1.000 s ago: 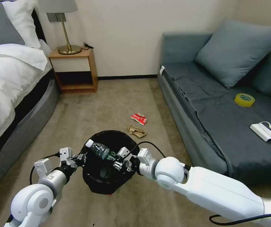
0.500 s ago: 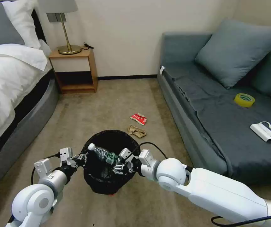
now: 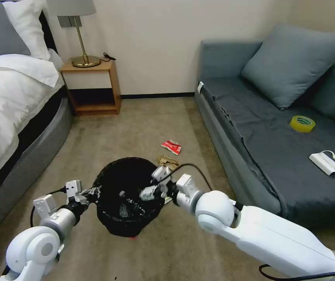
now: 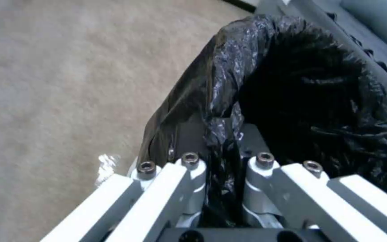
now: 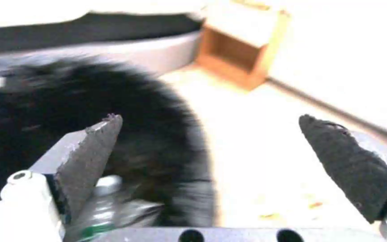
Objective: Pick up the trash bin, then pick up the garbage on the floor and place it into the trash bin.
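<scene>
I have the trash bin (image 3: pixel 126 197) off the floor (image 3: pixel 136 128), held out in front of me by its rim, so the first step looks done. The clear plastic bottle (image 3: pixel 134 203) now lies inside the bin, down among the folds of the black bag, so I judge that one piece of garbage is in. Two pieces are left on the carpet just beyond the bin: the crumpled brown paper (image 3: pixel 170 160), partly behind my right wrist, and the red-and-white packet (image 3: pixel 171 146) a little farther on. The left gripper (image 4: pixel 222 158) is clamped on the near left rim of the bin, its fingers (image 4: pixel 265 174) pinched tight on a bunch of bag and the edge, with the forearm reaching low from my left. The right gripper (image 5: pixel 211 148) hangs over the right side of the bin's mouth, jaws spread wide and holding nothing; in the right wrist view the bottle sits below the pads (image 5: pixel 92 148). The right arm stretches in from my lower right, elbow bent, wrist angled down toward the opening.
</scene>
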